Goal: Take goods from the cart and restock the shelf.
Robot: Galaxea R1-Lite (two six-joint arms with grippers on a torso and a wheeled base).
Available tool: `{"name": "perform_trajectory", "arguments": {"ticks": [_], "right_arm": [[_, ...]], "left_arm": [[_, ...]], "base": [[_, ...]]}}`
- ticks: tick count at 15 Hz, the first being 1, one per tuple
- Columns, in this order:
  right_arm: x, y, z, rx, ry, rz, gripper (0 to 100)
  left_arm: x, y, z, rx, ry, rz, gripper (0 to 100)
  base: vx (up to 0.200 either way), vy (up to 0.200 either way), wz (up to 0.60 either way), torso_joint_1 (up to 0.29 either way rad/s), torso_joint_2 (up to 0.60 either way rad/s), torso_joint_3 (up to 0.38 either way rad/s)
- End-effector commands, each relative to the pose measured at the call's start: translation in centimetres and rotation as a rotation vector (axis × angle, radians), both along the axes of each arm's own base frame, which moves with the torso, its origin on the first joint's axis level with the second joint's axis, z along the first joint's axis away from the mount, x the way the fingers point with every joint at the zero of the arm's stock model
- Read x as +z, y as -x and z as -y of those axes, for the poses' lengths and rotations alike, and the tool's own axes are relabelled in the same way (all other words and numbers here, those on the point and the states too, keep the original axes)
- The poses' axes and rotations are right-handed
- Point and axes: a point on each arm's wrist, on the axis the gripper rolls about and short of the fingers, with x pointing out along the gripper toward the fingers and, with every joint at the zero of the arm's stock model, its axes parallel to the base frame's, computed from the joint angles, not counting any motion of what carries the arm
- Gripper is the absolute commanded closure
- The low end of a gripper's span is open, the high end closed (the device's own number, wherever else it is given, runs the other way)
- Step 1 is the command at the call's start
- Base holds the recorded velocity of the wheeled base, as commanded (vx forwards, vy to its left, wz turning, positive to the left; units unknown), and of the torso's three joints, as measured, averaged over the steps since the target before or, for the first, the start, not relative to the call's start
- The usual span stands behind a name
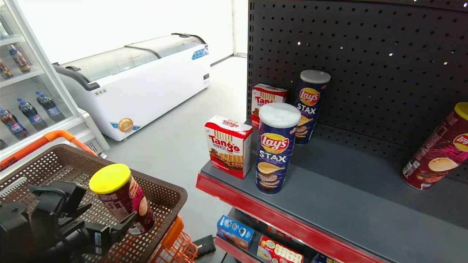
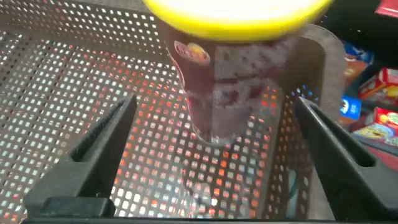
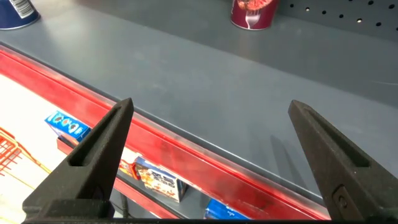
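Observation:
A maroon chip can with a yellow lid stands upright in the brown perforated cart basket. My left gripper is open at the can's lower part. In the left wrist view the can stands just ahead of the gap between the spread fingers of the left gripper. My right gripper hangs open and holds nothing, above the red front edge of the grey shelf. On that shelf another maroon can stands near the pegboard.
Two blue chip cans and two red-and-white wafer boxes stand at the shelf's left end. Boxes fill the lower shelf. A white chest freezer and a drinks fridge stand behind the cart.

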Motion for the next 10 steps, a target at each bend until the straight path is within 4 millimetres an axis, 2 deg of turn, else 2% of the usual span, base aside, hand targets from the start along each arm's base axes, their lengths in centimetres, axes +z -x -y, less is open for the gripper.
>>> {"name": "perform_trajectory", "arguments": {"ticks": [1,10], "right_arm": [[0.0,0.0,0.0,0.0,0.0,0.0,0],[0.0,0.0,0.0,0.0,0.0,0.0,0]], "left_arm": [[-1.5,-1.8,-0.1,0.017,-0.003,-0.064,0],[-2.0,-3.3,-0.2,0.035,0.0,-0.074,0]], "base": [[0.0,0.0,0.0,0.0,0.0,0.0],[0.0,0.0,0.0,0.0,0.0,0.0]]}}
